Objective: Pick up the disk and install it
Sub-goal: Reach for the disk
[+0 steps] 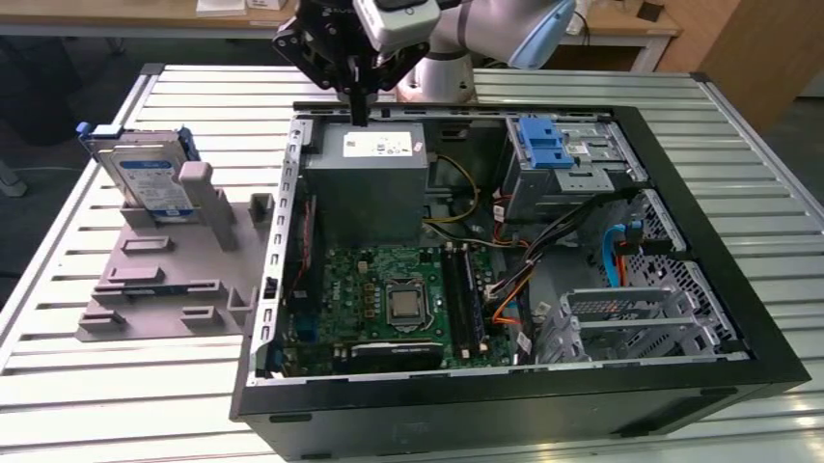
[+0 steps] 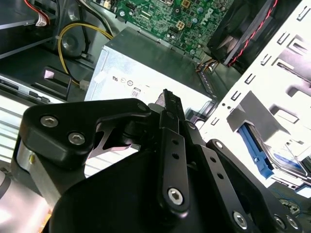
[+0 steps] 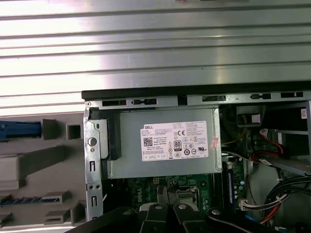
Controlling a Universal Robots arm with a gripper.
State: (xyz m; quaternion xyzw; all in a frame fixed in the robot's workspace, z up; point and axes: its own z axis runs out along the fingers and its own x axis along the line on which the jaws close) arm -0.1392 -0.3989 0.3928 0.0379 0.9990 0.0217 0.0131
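I'm looking down on the grey power supply with its white sticker, which sits just inside the edge of the open case. The green motherboard lies beside it, with cables further along. The end effector hangs over the power supply. Outside the case, on the ribbed desk, a grey holder carries the disk.

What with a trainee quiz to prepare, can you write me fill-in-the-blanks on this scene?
1. The disk stands in a grey holder on the exterior view's ____ of the computer case.
2. The plastic frame around the disk is coloured ____.
3. The gripper, above the grey metal box, holds ____.
Missing words: left; blue; nothing.
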